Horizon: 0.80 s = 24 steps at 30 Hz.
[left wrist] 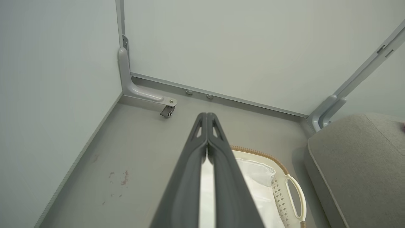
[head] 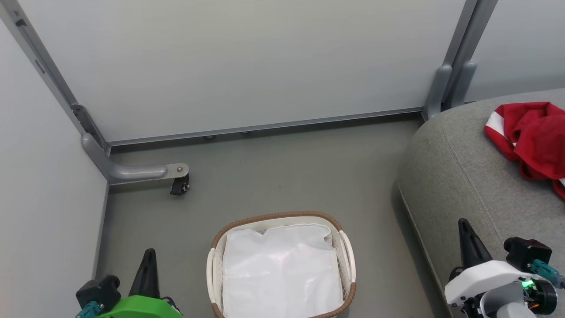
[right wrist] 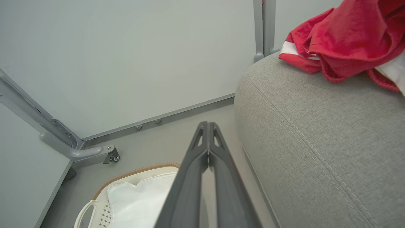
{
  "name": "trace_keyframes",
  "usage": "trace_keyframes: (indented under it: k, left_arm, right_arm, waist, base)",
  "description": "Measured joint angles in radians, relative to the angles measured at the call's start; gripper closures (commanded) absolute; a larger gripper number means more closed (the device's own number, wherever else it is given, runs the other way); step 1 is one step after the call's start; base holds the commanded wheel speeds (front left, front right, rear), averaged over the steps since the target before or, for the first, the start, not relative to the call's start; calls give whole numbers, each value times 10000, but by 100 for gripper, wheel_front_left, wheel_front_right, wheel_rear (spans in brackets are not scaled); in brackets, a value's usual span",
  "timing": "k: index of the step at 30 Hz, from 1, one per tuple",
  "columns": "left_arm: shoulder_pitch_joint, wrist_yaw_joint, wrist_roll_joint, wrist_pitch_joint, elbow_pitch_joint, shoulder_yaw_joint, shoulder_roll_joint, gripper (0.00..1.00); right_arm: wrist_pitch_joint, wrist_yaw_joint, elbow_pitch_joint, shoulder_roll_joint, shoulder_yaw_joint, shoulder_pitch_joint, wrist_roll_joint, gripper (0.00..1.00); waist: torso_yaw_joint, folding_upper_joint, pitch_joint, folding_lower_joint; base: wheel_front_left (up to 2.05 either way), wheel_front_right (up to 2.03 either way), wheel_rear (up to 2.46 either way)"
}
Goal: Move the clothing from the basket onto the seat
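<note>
Room: grey matte floor (head: 282, 168), boxed by smooth pale partition panels (head: 247, 62) in grey metal frames; a frame foot with a black caster (head: 179, 186) sits at 9 o'clock in head view.
Basket (head: 273, 216): 6 o'clock, oval, long axis 9–3. Brown woven rim, cream plastic sides, loop handles. A rumpled white liner (head: 280, 269) lies inside.
Seat (head: 459, 176): 3–4 o'clock, coarse grey weave, rounded corner, stitched seams.
Clothing (head: 534, 137): on the seat top at 2–3 o'clock, well apart from the basket. Crumpled red heap with a white band, running roughly 11–5, cut by the picture edge.
Left gripper (head: 149, 254): 7 o'clock, green housing, dark tapered fingers pressed together on nothing, tips toward 12.
Right gripper (head: 464, 225): 5 o'clock, white housing, fingers pressed together, empty, tips toward 12 against the seat's front.
Left wrist view adds: perforated basket wall (left wrist: 278, 193) and reddish floor stains (left wrist: 123, 177) at 8 o'clock.
Right wrist view adds: the clothing's ribbed red hem and the seat's double stitch line.
</note>
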Motion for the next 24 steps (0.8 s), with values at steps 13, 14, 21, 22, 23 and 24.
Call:
trace_keyframes:
  k: [13,14,21,22,23,24]
  left_arm:
    - [-20,0,-2119,587,-318,257,0,100]
    - [-24,0,-2247,612,-339,278,0,100]
    - [-117,0,-3273,880,-497,378,0,100]
    - [-127,0,-3409,945,-520,393,0,100]
    - [-128,0,-3496,957,-535,408,0,100]
    - [-131,0,-3643,999,-556,428,0,100]
  right_arm:
    - [522,0,-309,-13,35,1,2253,100]
    - [545,0,-330,-15,36,1,2441,100]
    - [825,0,-451,-23,35,0,3501,100]
    - [871,0,-466,-27,35,0,3672,100]
    - [886,0,-481,-29,35,0,3797,100]
    - [941,0,-500,-31,35,0,3942,100]
  waist:
    - [-20,0,-2,0]
    - [-21,0,-2,0]
    - [-32,0,-3,0]
    - [-33,0,-3,0]
    - [-35,0,-4,0]
    - [-36,0,-4,1]
  base:
    - [0,0,0]
    - [0,0,0]
    - [0,0,0]
    - [0,0,0]
    - [0,0,0]
    - [0,0,0]
